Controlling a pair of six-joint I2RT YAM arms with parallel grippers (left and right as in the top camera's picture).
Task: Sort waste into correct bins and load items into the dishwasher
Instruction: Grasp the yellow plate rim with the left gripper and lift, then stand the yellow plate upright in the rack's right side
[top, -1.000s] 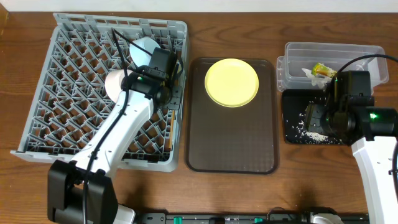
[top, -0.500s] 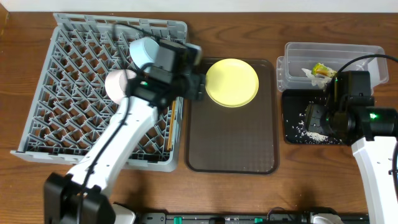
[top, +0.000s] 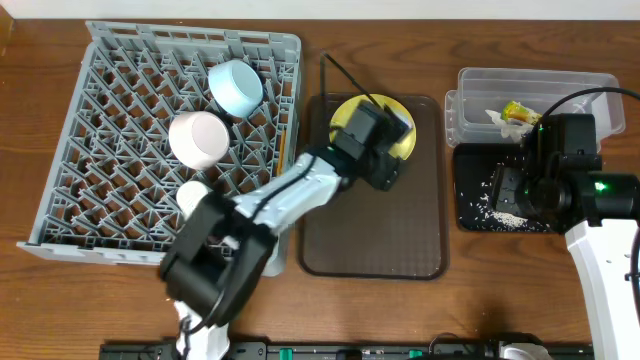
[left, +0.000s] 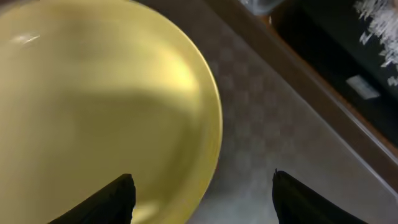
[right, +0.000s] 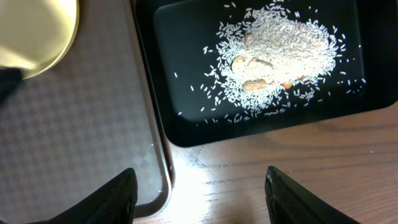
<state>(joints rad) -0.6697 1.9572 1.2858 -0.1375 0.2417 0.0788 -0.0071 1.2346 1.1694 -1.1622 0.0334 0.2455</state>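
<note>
Now that the left arm has swung off the grey dish rack (top: 190, 32) at nine o'clock and out over the brown tray (top: 370, 230) at the centre, the yellow plate (top: 340, 118) at that tray's twelve o'clock end looks to me like the next piece to load; the left gripper (left: 204, 194) hangs above its rim, jaws spread, nothing clasped; the light blue bowl (top: 236, 87), let go, sits near the rack's one o'clock corner, with the pinkish-white bowl (top: 197, 138) and small white cup (top: 193, 195) toward six; the right gripper (right: 202, 193) has not moved from three o'clock, slack and empty beside the black tray (right: 180, 31) holding the rice (right: 280, 50); from above, the arm covers most of the plate and clips the cup; the wrist view cuts the plate off; whether a fingertip touches it I cannot tell.
</note>
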